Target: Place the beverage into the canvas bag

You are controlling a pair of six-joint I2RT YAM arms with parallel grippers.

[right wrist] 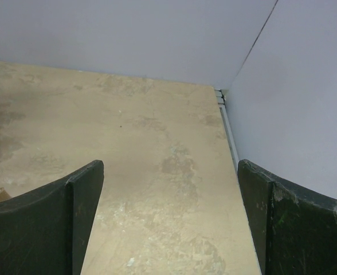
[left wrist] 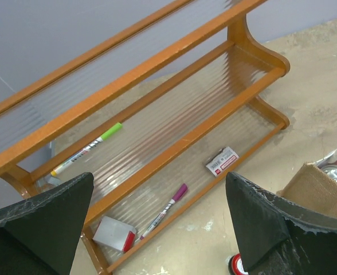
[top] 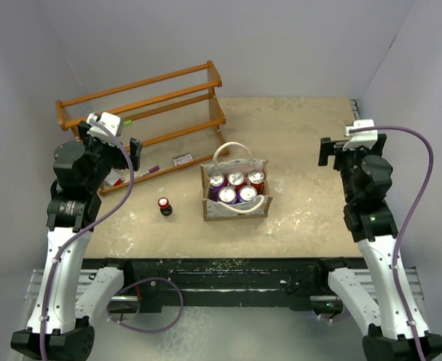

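The canvas bag (top: 234,201) stands mid-table, tan with white rope handles, and holds several cans seen from above. One small dark beverage can with a red top (top: 164,206) stands alone on the table left of the bag. Its red rim shows at the bottom edge of the left wrist view (left wrist: 235,264), partly behind my finger, and the bag's corner (left wrist: 313,189) shows at the right. My left gripper (top: 119,154) is open and empty, raised above and left of the lone can. My right gripper (top: 340,150) is open and empty at the far right.
A wooden two-shelf rack (top: 142,113) stands at the back left. It holds a green marker (left wrist: 88,148), a purple marker (left wrist: 164,211), a small white-red box (left wrist: 113,234) and a white packet (left wrist: 222,161). Grey walls enclose the table.
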